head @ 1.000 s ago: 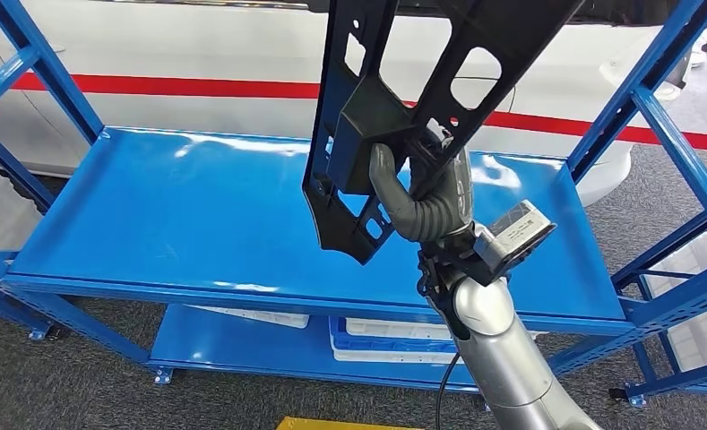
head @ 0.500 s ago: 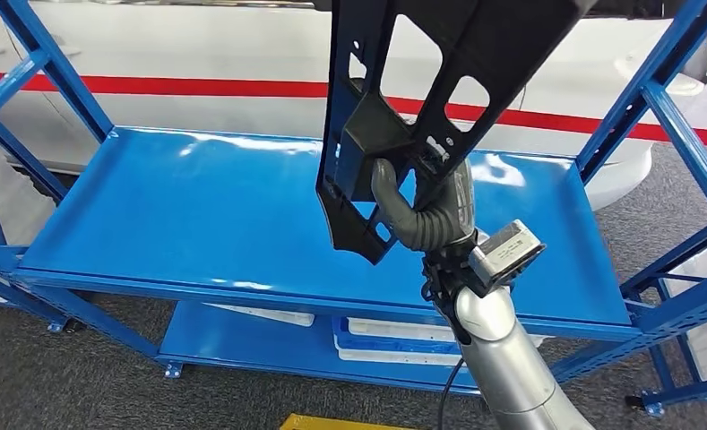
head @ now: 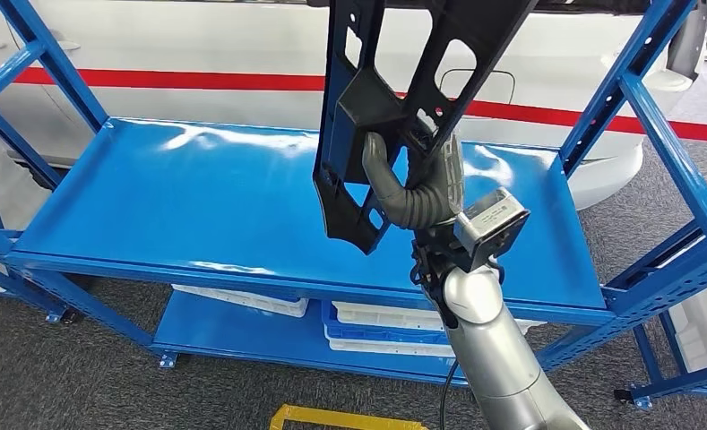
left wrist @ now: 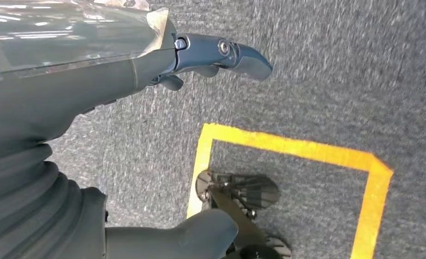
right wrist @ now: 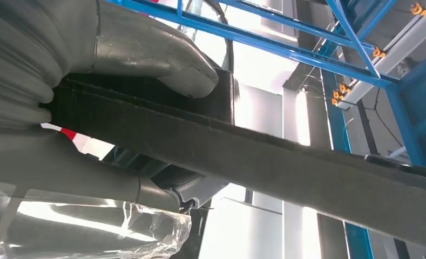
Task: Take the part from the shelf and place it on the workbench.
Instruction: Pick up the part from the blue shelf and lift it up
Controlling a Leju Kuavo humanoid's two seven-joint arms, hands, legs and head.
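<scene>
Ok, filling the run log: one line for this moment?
right hand: holds part | part: above shelf | left hand: open, over floor

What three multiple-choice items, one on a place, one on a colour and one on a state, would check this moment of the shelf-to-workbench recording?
1. Where is the black part?
A. Lying flat on the upper shelf
B. Held up in the air above the upper shelf
C. On the floor

2. What colour is the shelf frame?
A. Blue
B. Yellow
C. Grey

3. What is the left hand doing?
A. Holding the part
B. Pressing on the shelf
C. Holding nothing, over the carpet

Key: 1 B, the right hand grips the part clear of the shelf surface. 2 A, its posts and boards are blue in the head view. 3 C, the left wrist view shows its fingers apart above grey carpet and a yellow floor line.
</scene>
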